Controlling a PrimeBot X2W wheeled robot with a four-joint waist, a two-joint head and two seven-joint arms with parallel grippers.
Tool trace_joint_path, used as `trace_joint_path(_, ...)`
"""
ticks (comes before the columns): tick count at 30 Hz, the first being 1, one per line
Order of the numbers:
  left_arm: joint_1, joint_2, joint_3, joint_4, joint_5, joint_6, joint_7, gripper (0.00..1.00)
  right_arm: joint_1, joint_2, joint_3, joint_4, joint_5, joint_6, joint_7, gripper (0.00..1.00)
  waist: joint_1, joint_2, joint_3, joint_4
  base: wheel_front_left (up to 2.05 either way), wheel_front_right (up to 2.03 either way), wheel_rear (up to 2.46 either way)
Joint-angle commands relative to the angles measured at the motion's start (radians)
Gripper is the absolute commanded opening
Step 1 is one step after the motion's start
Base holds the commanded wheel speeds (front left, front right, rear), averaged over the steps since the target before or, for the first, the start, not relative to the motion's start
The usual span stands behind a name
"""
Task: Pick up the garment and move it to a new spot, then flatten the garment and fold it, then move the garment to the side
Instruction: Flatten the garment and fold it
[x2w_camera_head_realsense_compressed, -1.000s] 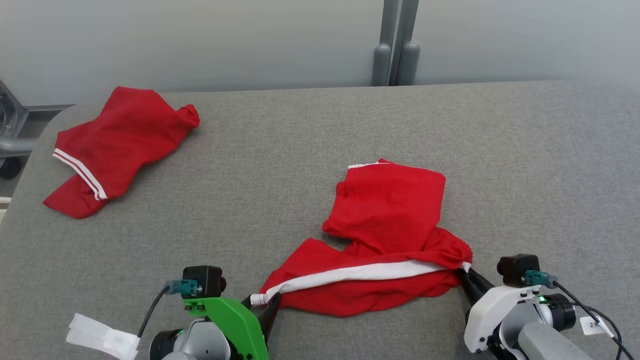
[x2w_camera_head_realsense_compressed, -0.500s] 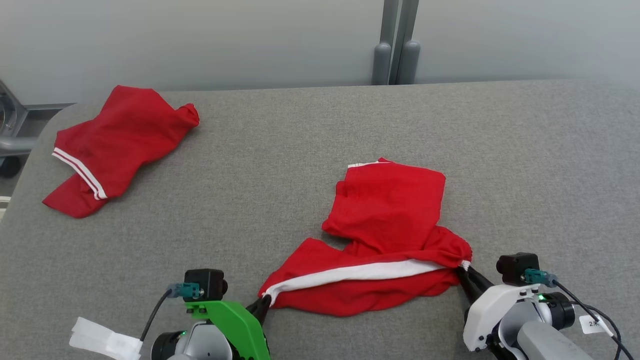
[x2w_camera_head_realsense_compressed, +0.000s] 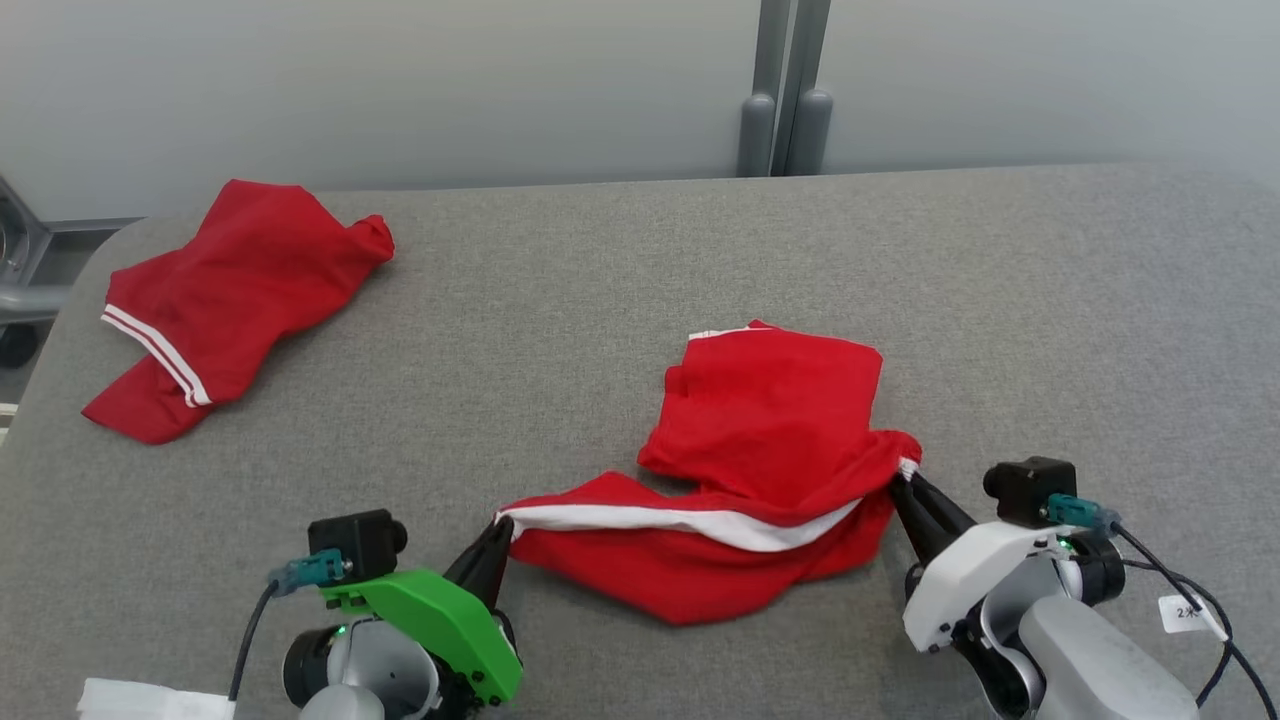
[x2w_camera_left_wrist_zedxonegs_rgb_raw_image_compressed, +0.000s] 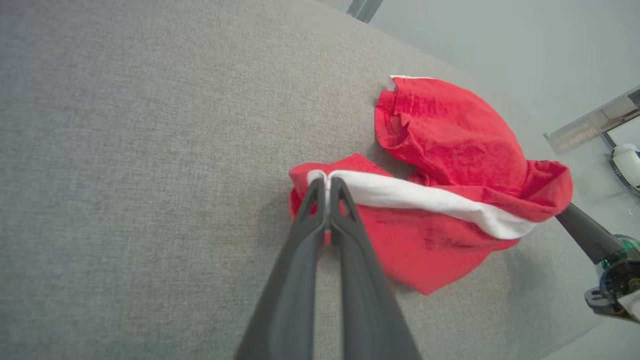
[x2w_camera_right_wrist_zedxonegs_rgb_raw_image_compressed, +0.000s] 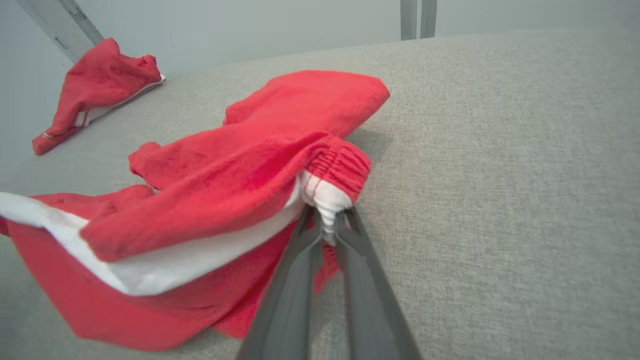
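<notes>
Cloth, soft and light: the garment (x2w_camera_head_realsense_compressed: 770, 430) is a pair of red shorts with a white side stripe. It lies crumpled on the table (x2w_camera_head_realsense_compressed: 600, 270), toward the table's near edge and right of its middle. One leg lies folded toward the table's far edge, and the stripe runs along the near side.

It has no stiffness, so I judge it will sag and drape wherever it is not held. The thin knit could also slip out of a shallow pinch. The elastic waistband looks the thickest, firmest part, and the stripe's two ends are the best places to hold, since drawing them apart should spread the cloth flat.

Both grippers are there. The left gripper (x2w_camera_head_realsense_compressed: 498, 537) has its fingers pressed together on the stripe's left end, with white and a sliver of red caught between the tips. The right gripper (x2w_camera_head_realsense_compressed: 902, 478) is pinched tight on the gathered right end. The stripe dips a little between the two.

A second red garment (x2w_camera_head_realsense_compressed: 220, 300) lies near the table's far-left corner, well apart.
</notes>
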Motion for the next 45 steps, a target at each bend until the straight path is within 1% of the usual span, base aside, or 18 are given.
trace_joint_path(1, -0.017, -0.003, 0.016, -0.014, -0.008, -0.002, -0.031, 0.00, -0.014, -0.008, 0.000, -0.033, 0.017, -0.001, -0.008, 0.00, -0.0001, 0.0000, -0.005, -0.004, 0.00, 0.00, 0.00)
trace_joint_path(5, -0.020, -0.004, 0.045, -0.057, -0.007, -0.004, -0.104, 0.00, -0.028, -0.029, -0.002, -0.135, 0.046, -0.001, 0.010, 0.00, -0.0001, 0.0000, -0.019, -0.015, 0.00, 0.00, 0.00)
trace_joint_path(8, -0.013, -0.007, 0.070, -0.101, -0.019, -0.008, -0.157, 0.00, -0.033, -0.060, -0.008, -0.230, 0.067, -0.001, 0.042, 0.00, -0.0001, 0.0000, -0.034, -0.026, 0.00, 0.00, 0.00)
trace_joint_path(11, 0.004, -0.011, 0.096, -0.156, -0.036, -0.004, -0.201, 0.00, -0.022, -0.093, -0.026, -0.352, 0.094, -0.001, 0.092, 0.00, -0.0001, 0.0000, -0.050, -0.038, 0.00, 0.00, 0.00)
trace_joint_path(14, 0.011, -0.009, 0.119, -0.228, -0.043, 0.003, -0.229, 0.00, -0.004, -0.134, -0.052, -0.499, 0.129, -0.001, 0.166, 0.00, -0.0001, 0.0000, -0.062, -0.051, 0.00, 0.00, 0.00)
trace_joint_path(17, 0.012, 0.001, 0.144, -0.305, -0.053, 0.013, -0.234, 0.00, -0.002, -0.179, -0.083, -0.645, 0.139, 0.000, 0.253, 0.00, -0.0001, 0.0000, -0.071, -0.066, 0.00, 0.00, 0.00)
trace_joint_path(19, 0.000, 0.013, 0.159, -0.360, -0.052, 0.023, -0.228, 0.00, -0.005, -0.197, -0.112, -0.733, 0.142, 0.000, 0.311, 0.00, -0.0001, 0.0000, -0.075, -0.073, 0.00, 0.00, 0.00)
trace_joint_path(22, -0.026, 0.031, 0.177, -0.434, -0.058, 0.039, -0.205, 0.00, -0.021, -0.198, -0.150, -0.837, 0.155, 0.000, 0.395, 0.00, -0.0001, 0.0000, -0.077, -0.082, 0.00, 0.00, 0.00)
trace_joint_path(25, -0.065, 0.052, 0.190, -0.483, -0.066, 0.055, -0.161, 0.00, -0.055, -0.197, -0.168, -0.886, 0.135, 0.000, 0.460, 0.00, -0.0001, 0.0000, -0.073, -0.087, 0.00, 0.00, 0.00)
trace_joint_path(27, -0.101, 0.073, 0.194, -0.488, -0.058, 0.061, -0.129, 0.00, -0.085, -0.173, -0.162, -0.879, 0.150, 0.000, 0.496, 0.00, -0.0001, 0.0000, -0.065, -0.088, 0.00, 0.00, 0.00)
trace_joint_path(29, -0.150, 0.093, 0.201, -0.473, -0.055, 0.064, -0.101, 0.00, -0.133, -0.161, -0.151, -0.845, 0.157, 0.000, 0.522, 0.00, -0.0001, 0.0000, -0.053, -0.089, 0.00, 0.00, 0.00)
trace_joint_path(32, -0.242, 0.122, 0.203, -0.421, -0.045, 0.065, -0.065, 0.00, -0.228, -0.131, -0.108, -0.762, 0.154, 0.000, 0.541, 0.00, -0.0001, 0.0000, -0.029, -0.087, 0.00, 0.00, 0.00)
trace_joint_path(35, -0.359, 0.143, 0.202, -0.355, -0.025, 0.066, -0.043, 0.00, -0.358, -0.102, -0.066, -0.664, 0.136, 0.000, 0.529, 0.00, -0.0001, 0.0000, 0.012, -0.083, 0.00, 0.00, 0.00)
trace_joint_path(39, -0.537, 0.158, 0.188, -0.238, 0.018, 0.061, -0.043, 0.00, -0.555, -0.054, -0.029, -0.491, 0.074, 0.000, 0.454, 0.00, -0.0001, 0.0000, 0.075, -0.072, 0.00, 0.00, 0.00)
trace_joint_path(42, -0.681, 0.162, 0.187, -0.144, 0.058, 0.061, -0.081, 0.00, -0.703, -0.012, -0.036, -0.349, 0.007, 0.000, 0.350, 0.00, -0.0001, 0.0000, 0.120, -0.064, 0.00, 0.00, 0.00)
trace_joint_path(45, -0.804, 0.159, 0.191, -0.060, 0.092, 0.056, -0.154, 0.00, -0.823, 0.037, -0.051, -0.215, -0.062, 0.000, 0.222, 0.00, -0.0001, 0.0000, 0.160, -0.059, 0.00, 0.00, 0.00)
